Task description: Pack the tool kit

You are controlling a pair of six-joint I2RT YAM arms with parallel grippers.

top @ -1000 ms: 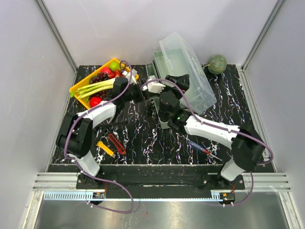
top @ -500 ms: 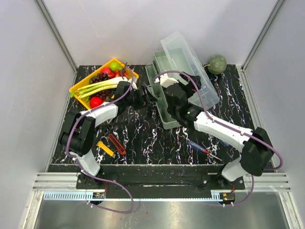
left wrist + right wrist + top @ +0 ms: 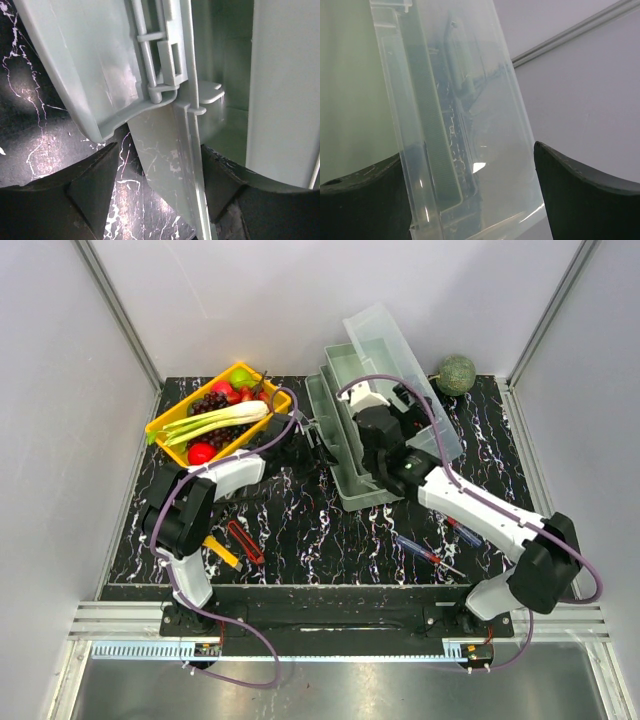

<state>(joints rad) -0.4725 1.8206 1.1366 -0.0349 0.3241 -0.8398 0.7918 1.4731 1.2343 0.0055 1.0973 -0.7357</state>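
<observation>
The pale grey-green toolbox (image 3: 347, 462) stands open at the table's middle back, its fold-out trays spread. Its clear lid (image 3: 385, 345) leans up and back. My left gripper (image 3: 312, 436) is at the box's left side; in the left wrist view it (image 3: 159, 150) straddles a thin wall of the toolbox (image 3: 100, 75), with a gap still showing at the left finger (image 3: 95, 175). My right gripper (image 3: 400, 400) stands open, and the lid (image 3: 485, 100) lies between its fingers. Red cutters (image 3: 243, 540) and yellow cutters (image 3: 220, 550) lie front left. Two screwdrivers (image 3: 425, 552) lie front right.
A yellow tray (image 3: 163, 422) of fruit and vegetables sits at the back left, close to my left arm. A green melon (image 3: 456, 373) rests in the back right corner. Grey walls close the table in on three sides.
The right arm has swung to the right and the lid now stands steeper. My left gripper has moved down onto the toolbox wall and its jaws have narrowed.
</observation>
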